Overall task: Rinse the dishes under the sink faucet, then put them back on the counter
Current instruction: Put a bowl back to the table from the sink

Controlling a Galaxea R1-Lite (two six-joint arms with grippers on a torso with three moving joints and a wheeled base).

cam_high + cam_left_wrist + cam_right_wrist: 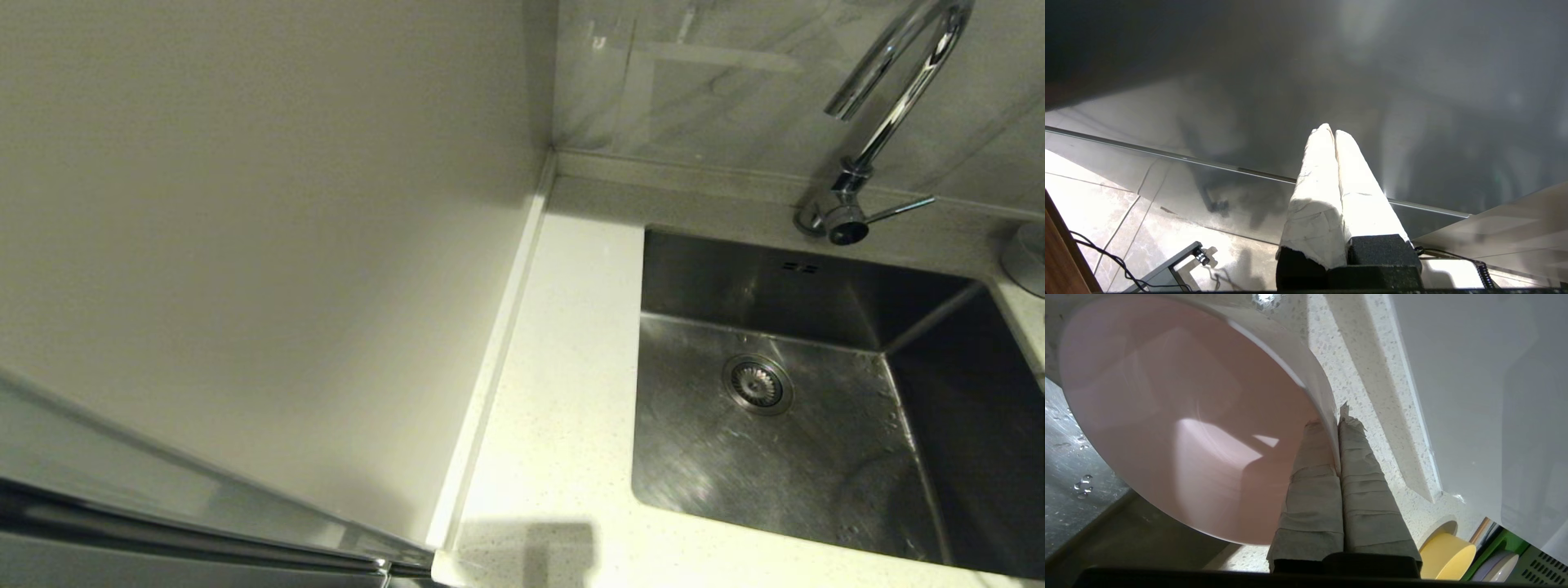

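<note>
In the right wrist view my right gripper (1331,420) is shut on the rim of the pale pink bowl (1180,416), one finger inside and one outside, and holds it over the speckled counter (1363,400) beside the sink wall (1069,490). The head view shows the empty sink (816,392) with its drain strainer (757,382), the chrome faucet (890,106) and its side lever (898,210), and bare counter (563,343) to the sink's left; neither arm appears there. The mint-white and steel bowls are out of view. My left gripper (1331,130) is shut on nothing, parked away from the counter.
A plain matte wall panel (245,245) rises left of the counter, with a low raised edge (498,343) along it. A yellow round object (1447,555) and a green rack (1498,555) show beyond the counter. A round grey thing (1030,257) sits at the sink's right rear.
</note>
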